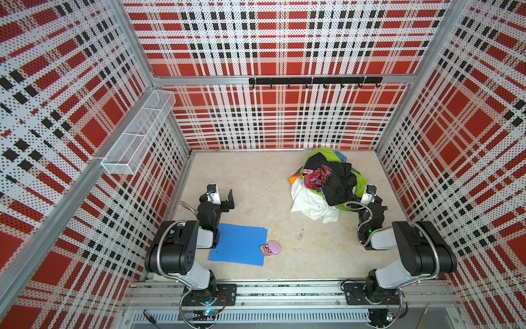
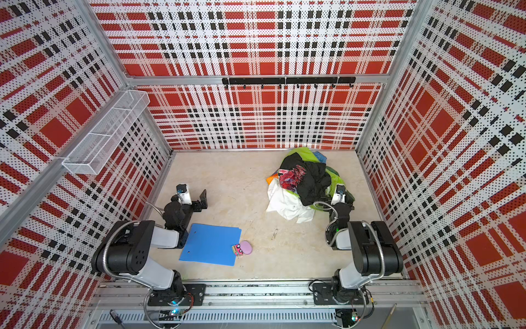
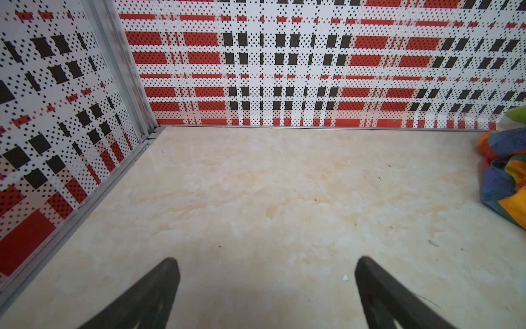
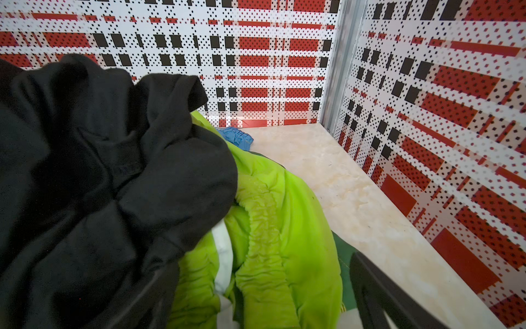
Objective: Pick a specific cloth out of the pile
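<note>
Cloth [image 1: 310, 203], white T-shirt: crumpled at the lower left foot of the pile [image 1: 330, 176] in both top views, partly under the black garment [image 1: 338, 182] and the red-pink patterned fabric [image 1: 317, 173]; its print is not visible.

Pile: right of centre on the marbled table [image 1: 256, 182], near the back wall. Lime-green fabric [image 4: 279, 228], a blue scrap [image 4: 236, 136] and rainbow-striped fabric [image 3: 506, 171] show at its edges.

Left gripper [image 3: 266, 259]: jaws wide apart with nothing between them, over bare table at centre left, well apart from the pile.

Right gripper [image 4: 256, 267]: at the pile's lower right edge, jaws wide apart, lime-green fabric lying between them, one finger half under the black garment.

Blue folder [image 1: 240, 245]: flat at lower centre left, with a small pink-and-purple item [image 1: 270, 248] at its right edge.
</note>
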`<state>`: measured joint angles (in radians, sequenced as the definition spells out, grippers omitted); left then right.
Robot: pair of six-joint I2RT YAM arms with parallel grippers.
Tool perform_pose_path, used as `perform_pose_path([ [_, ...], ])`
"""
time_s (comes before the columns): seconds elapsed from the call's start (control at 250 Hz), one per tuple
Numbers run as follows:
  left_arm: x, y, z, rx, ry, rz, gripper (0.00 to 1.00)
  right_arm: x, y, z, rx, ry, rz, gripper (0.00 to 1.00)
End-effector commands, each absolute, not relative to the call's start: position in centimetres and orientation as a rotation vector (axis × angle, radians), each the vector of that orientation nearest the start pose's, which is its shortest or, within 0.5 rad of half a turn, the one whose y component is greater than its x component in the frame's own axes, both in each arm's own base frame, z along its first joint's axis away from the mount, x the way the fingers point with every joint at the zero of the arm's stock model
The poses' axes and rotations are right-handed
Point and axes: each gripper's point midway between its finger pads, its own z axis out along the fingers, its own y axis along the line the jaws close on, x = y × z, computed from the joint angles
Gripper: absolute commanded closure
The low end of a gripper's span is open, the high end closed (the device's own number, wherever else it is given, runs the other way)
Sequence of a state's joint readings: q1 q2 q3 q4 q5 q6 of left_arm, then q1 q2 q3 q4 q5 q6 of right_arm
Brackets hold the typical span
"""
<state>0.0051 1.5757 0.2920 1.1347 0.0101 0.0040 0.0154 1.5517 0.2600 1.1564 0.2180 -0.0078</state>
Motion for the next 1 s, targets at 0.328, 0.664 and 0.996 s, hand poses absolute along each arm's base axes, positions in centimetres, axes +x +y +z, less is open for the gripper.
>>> perform_pose_path([
  [0.328, 39.39, 0.00, 13.26, 0.008, 1.686, 0.007, 0.01, 38.28, -3.12, 13.98, 0.150, 1.642, -0.174, 0.00],
  [0.664, 39.40, 0.51, 13.29, -0.005, 1.685, -0.035, 0.01, 38.27, -3.09, 13.95, 0.148, 1.643, -0.172, 0.00],
  [0.996, 39.14, 0.31, 13.43, 0.006, 1.674, -0.043, 0.01, 37.48, -3.02, 14.50, 0.147, 1.603, -0.164, 0.00],
])
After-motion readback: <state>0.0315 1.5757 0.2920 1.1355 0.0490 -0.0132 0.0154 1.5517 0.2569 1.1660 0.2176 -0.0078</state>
